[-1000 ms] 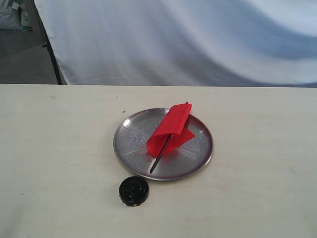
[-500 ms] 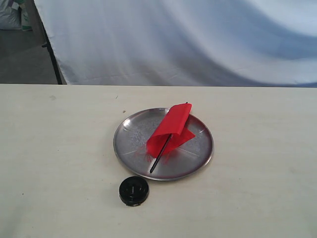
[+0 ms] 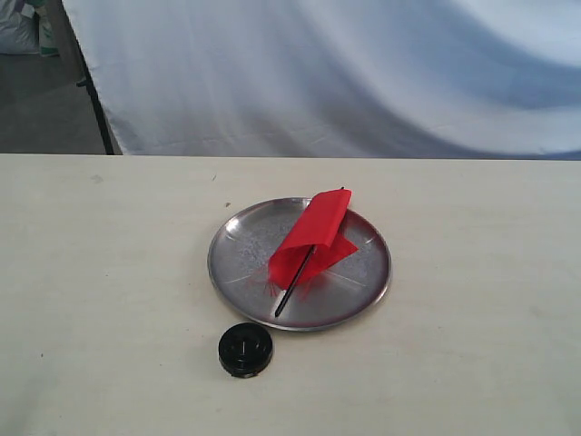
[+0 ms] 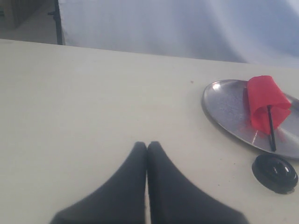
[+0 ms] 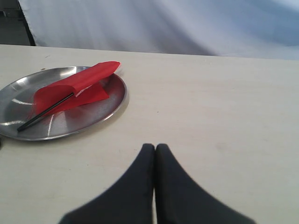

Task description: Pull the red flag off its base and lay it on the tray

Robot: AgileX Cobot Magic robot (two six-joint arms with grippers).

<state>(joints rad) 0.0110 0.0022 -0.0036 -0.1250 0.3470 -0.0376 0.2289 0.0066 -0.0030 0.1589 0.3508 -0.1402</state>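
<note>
The red flag (image 3: 313, 234) lies on the round silver tray (image 3: 241, 259) in the middle of the table, its cloth folded over and its black stick pointing toward the front rim. The black base (image 3: 245, 349) sits alone on the table just in front of the tray. In the wrist views I see the flag (image 4: 265, 102) (image 5: 74, 88), the tray (image 4: 224, 109) (image 5: 18, 109) and the base (image 4: 274, 172) too. My left gripper (image 4: 147, 145) and right gripper (image 5: 155, 147) are both shut with nothing in them, over bare table well away from the tray. Neither shows in the exterior view.
A pale cloth backdrop (image 3: 363, 73) hangs behind the table's far edge. A dark stand leg (image 3: 95, 100) rises at the back left.
</note>
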